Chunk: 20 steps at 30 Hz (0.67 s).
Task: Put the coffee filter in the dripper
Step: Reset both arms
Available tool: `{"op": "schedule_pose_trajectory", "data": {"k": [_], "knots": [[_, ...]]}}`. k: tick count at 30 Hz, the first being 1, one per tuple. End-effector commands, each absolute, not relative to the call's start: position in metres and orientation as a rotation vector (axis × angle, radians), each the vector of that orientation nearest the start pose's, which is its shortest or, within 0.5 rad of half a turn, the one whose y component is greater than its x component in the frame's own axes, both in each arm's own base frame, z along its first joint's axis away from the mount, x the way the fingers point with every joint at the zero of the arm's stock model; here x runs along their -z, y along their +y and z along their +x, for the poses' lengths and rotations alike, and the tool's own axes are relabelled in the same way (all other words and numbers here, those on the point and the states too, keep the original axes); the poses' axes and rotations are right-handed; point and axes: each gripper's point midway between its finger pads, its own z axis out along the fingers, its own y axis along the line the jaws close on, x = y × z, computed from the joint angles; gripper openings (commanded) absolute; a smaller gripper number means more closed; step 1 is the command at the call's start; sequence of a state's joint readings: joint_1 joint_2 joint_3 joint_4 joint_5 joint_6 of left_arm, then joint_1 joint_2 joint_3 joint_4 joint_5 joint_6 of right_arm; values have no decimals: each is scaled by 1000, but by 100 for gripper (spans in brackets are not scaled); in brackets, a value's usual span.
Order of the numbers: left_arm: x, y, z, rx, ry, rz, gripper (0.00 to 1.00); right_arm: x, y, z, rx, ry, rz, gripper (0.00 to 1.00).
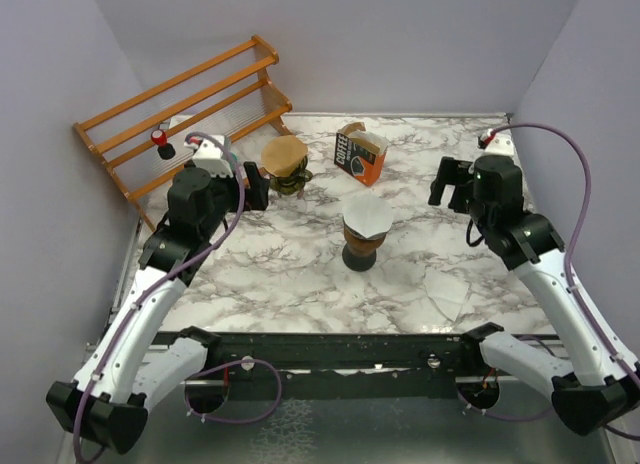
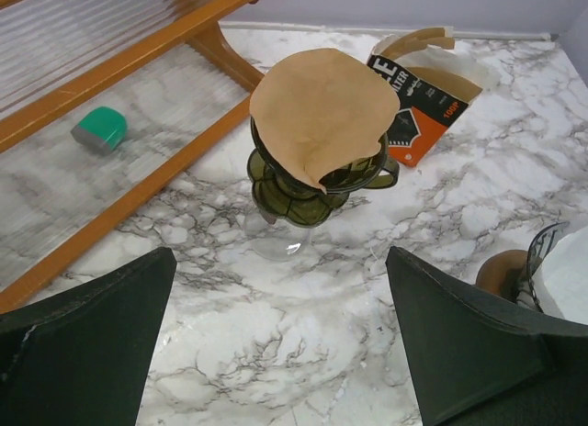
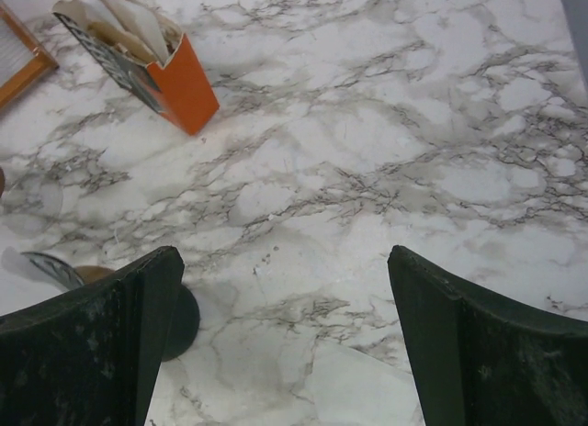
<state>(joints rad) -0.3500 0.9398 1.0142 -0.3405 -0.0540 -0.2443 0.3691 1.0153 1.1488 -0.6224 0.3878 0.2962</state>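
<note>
A brown coffee filter lies draped over the top of a green glass dripper at the back left. My left gripper is open just short of that dripper, with only bare marble between its fingers. A second, dark dripper at mid-table holds a white filter. My right gripper hangs open over the right side, holding nothing. The dark dripper's base shows beside its left finger.
An orange box of filters stands open at the back centre. A wooden rack lines the back left, with a green and white item under it. A loose white filter lies flat front right.
</note>
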Motion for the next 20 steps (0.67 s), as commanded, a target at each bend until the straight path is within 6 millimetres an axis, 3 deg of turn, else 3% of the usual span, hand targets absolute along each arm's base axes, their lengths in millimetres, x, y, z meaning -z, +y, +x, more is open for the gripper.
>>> {"op": "schedule_pose_trajectory", "data": {"k": [1, 9, 11, 15, 20], "knots": [[-312, -90, 299, 293, 1687, 8, 99, -291, 72, 293, -146, 1941, 80, 100], [-305, -83, 260, 385, 1548, -16, 99, -285, 68, 272, -192, 1890, 88, 100], [-305, -80, 254, 374, 1532, -11, 99, -292, 65, 266, -210, 1831, 92, 100], [-297, -75, 252, 349, 1554, -29, 99, -299, 55, 251, -212, 1728, 108, 100], [-296, -82, 256, 384, 1554, -14, 99, -305, 57, 243, -257, 1682, 97, 100]]}}
